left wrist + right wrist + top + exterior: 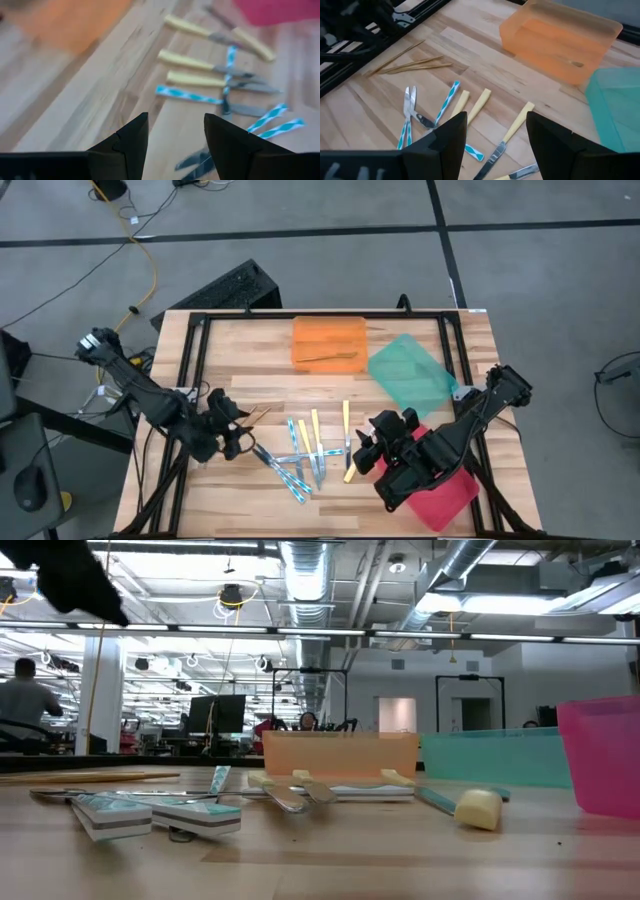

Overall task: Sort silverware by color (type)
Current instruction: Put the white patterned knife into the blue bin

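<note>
Yellow and blue silverware (310, 452) lies mid-counter (250, 350), between both arms. Thin, stiff, slippery; pinch handle middle. Left end effector (243, 442) spread, empty. Right end effector (363, 455) spread, empty.

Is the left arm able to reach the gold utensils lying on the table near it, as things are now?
Probably yes. The gold utensils lie bare on the wood by the table's left edge, apart from the other cutlery, with nothing on them. The left gripper hangs open beside them, and the right gripper is far off.
</note>
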Controlling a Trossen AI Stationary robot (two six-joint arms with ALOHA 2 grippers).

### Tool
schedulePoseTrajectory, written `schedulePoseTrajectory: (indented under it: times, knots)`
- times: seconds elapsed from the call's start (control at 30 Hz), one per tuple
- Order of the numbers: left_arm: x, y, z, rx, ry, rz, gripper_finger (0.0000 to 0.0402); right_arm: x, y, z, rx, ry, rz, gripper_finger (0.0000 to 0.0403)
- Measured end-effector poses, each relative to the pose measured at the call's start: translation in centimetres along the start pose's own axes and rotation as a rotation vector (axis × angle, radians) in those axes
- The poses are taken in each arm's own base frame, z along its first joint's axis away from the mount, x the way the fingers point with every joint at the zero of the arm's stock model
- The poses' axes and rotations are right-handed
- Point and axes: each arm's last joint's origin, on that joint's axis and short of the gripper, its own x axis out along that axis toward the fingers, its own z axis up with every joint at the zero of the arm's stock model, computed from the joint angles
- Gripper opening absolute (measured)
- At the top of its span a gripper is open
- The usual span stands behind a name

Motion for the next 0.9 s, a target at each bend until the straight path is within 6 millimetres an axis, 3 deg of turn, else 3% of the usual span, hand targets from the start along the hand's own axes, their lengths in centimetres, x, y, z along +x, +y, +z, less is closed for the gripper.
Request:
schedulePoseTrajectory:
  times: [0.27,0.5,0.9]
  knots:
    - [2.3,-1.2,-2.0,-0.036,0.098,0.133,0.0174,1.1,0.1,0.8,-0.039,0.026,-0.003,0.0227]
    - [3.6,-3.4,-3.0,-0.006,-0.002,0.127,0.0174,1.4,0.3,1.0,-0.028,0.047,0.009,0.0227]
    - [5.1,-5.5,0.3,0.124,-0.104,-0.095,0.0174,1.4,1.0,1.1,-0.064,0.033,0.057,0.0227]
